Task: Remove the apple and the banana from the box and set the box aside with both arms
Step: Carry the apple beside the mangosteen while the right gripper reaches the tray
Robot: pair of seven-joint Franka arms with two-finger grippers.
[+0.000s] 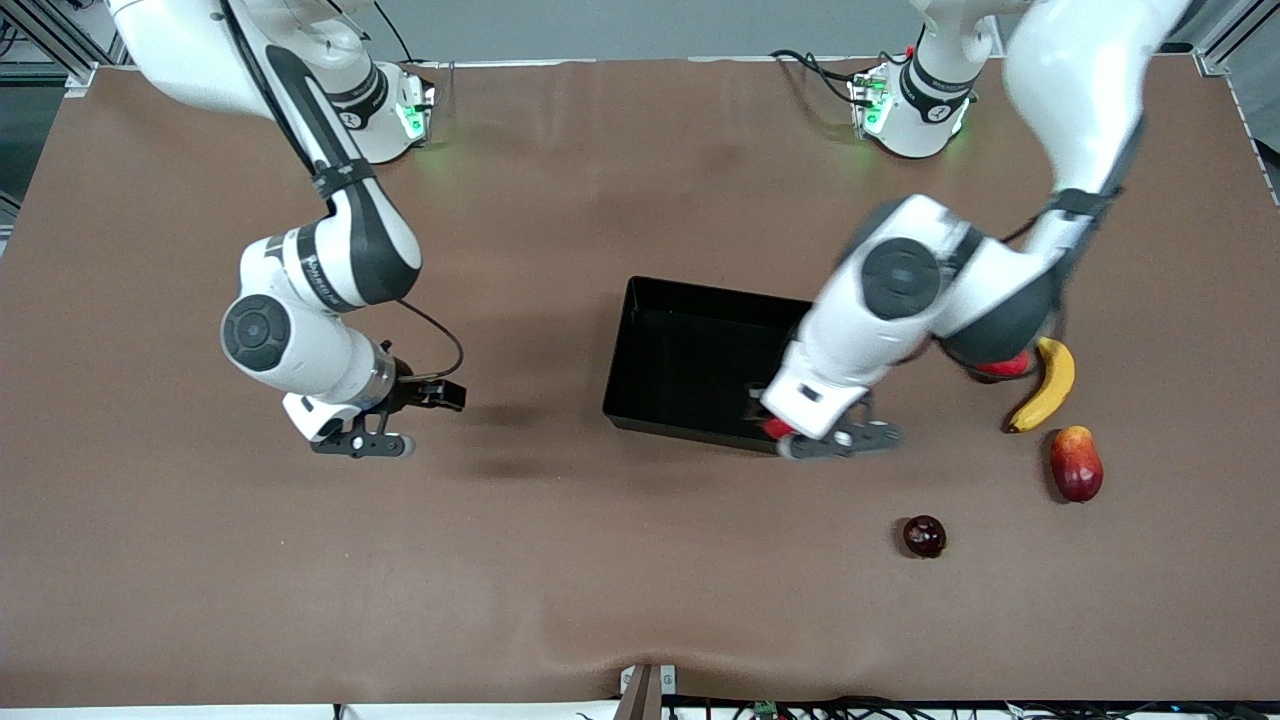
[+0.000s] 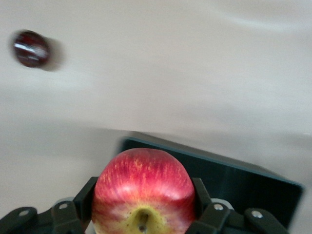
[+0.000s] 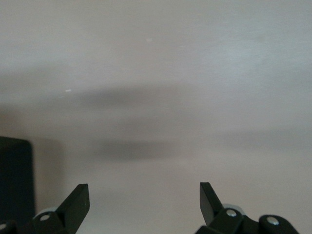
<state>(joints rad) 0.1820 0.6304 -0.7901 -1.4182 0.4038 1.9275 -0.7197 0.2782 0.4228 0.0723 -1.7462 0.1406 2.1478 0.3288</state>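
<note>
L hand (image 2: 144, 222) grips apple (image 2: 143, 192) over box (image 1: 690, 355) edge; R hand (image 3: 144, 204) open.

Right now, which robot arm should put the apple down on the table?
The left. The left gripper already holds the apple over the box edge; the right gripper hangs open, holding nothing.

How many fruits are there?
4 clearly: apple in the left pincer over the box edge; banana toward the left arm's end; red fruit just nearer the camera; dark maroon fruit nearer still. Something red under the left arm may be a fifth.
</note>
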